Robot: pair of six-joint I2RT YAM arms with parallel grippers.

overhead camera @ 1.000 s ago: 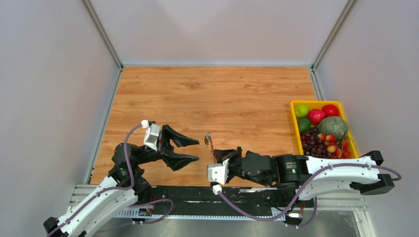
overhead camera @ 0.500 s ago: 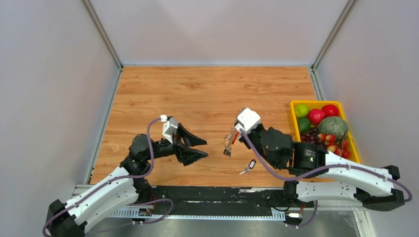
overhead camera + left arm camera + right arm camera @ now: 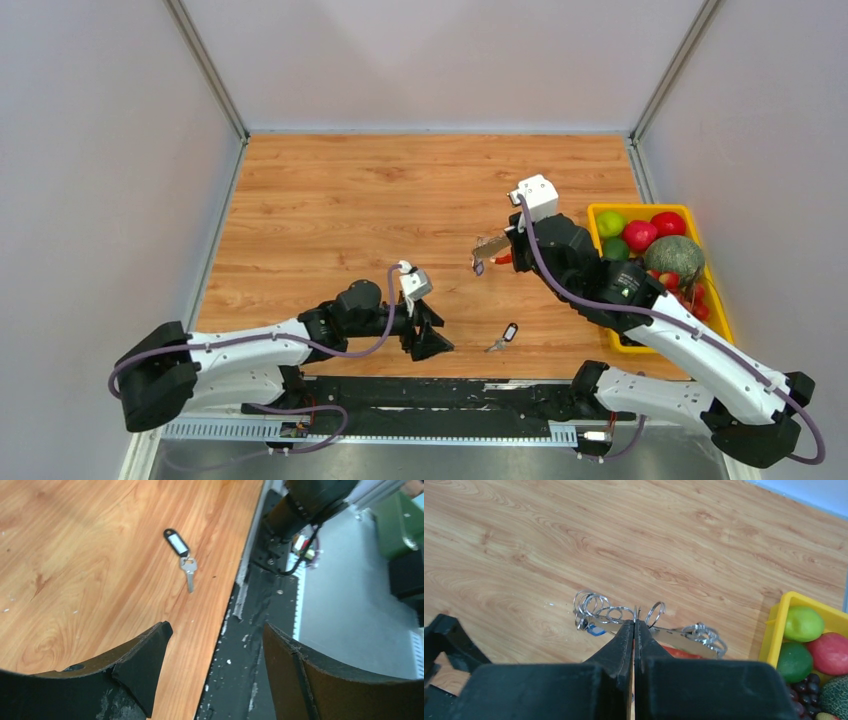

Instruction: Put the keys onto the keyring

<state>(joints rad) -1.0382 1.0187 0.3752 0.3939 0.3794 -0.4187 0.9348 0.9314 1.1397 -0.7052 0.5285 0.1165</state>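
Observation:
My right gripper point(image 3: 497, 250) is shut on the keyring point(image 3: 614, 615), a row of silvery coiled rings on a metal bar with a red part behind my fingers, and holds it above the table; it also shows in the top view point(image 3: 487, 250). A small blue tag hangs at its left end point(image 3: 595, 630). One silver key with a black tag point(image 3: 503, 336) lies on the wood near the front edge; it shows in the left wrist view point(image 3: 182, 556). My left gripper point(image 3: 437, 333) is open and empty, low over the table's front edge, left of that key.
A yellow tray point(image 3: 596, 215) of fruit stands at the right edge of the table. The black rail point(image 3: 500, 390) runs along the table's front edge, under my left gripper's right finger point(image 3: 300, 680).
My right gripper has carried the keyring back and to the right. My left arm has stretched low along the front edge towards the key on the wood.

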